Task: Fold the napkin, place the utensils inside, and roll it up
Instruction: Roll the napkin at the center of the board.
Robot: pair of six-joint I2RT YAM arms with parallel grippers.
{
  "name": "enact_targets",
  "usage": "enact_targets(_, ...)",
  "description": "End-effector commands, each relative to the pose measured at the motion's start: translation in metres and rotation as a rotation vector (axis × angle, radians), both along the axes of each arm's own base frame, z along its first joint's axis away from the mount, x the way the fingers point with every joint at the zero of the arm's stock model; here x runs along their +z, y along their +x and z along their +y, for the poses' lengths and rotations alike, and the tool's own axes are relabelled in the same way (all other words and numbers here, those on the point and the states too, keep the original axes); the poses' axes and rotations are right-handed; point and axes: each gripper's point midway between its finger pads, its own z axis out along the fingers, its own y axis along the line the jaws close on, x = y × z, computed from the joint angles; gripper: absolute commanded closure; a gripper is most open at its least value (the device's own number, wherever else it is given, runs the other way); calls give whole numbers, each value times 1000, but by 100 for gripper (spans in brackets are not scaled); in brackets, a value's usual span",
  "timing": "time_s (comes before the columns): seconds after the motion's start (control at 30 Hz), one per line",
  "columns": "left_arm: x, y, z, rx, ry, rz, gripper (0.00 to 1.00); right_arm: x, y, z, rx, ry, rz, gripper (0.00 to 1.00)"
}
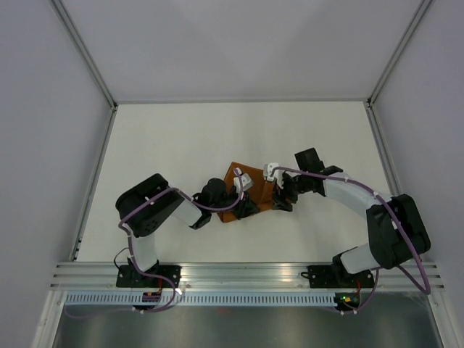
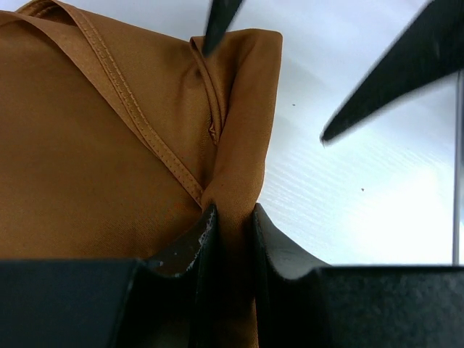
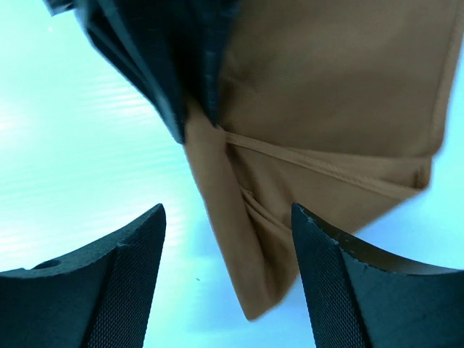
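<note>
Left arm [image 1: 145,250] and right arm [image 1: 348,192]: white link casings, bulky black joint housings [image 1: 395,228], black base plates [image 1: 148,277]. Purple cables [image 1: 210,209] trail each. Fingers [image 3: 109,290] matte black, finely textured.

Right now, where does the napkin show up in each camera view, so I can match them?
Top external: napkin at centre, partly under both grippers.
Left wrist: napkin fills the left half, its fold pinched in the left gripper at the bottom.
Right wrist: napkin at upper right, running down between the open fingers of the right gripper.
Shared landmark: the left gripper's pinch on the fold, seen dark at upper left in the right wrist view.
</note>
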Motion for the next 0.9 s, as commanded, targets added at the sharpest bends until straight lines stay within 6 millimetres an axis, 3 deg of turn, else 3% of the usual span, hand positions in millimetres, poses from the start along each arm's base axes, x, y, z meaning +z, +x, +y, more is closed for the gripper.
enact_targets(0.0, -74, -59, 33, -67, 180, 344, 98, 1, 5, 14, 69, -21, -217, 24)
enact_targets(0.2, -74, -64, 31, -101, 152, 395, 98, -19, -8, 29, 132, -84, -278, 23)
enact_targets(0.43, -72, -65, 27, -139, 134, 419, 98, -39, -18, 29, 172, -135, -285, 28)
enact_targets(0.5, -71, -66, 25, -156, 128, 425, 98, -44, -24, 28, 189, -148, -273, 35)
enact_targets(0.63, -65, -61, 23, -176, 111, 416, 98, -51, -31, 22, 215, -182, -241, 59)
enact_targets(0.73, -60, -54, 21, -178, 103, 394, 98, -52, -33, 22, 230, -196, -218, 68)
enact_targets(0.87, -49, -34, 20, -122, 113, 306, 87, -58, -44, 20, 248, -226, -98, 84)
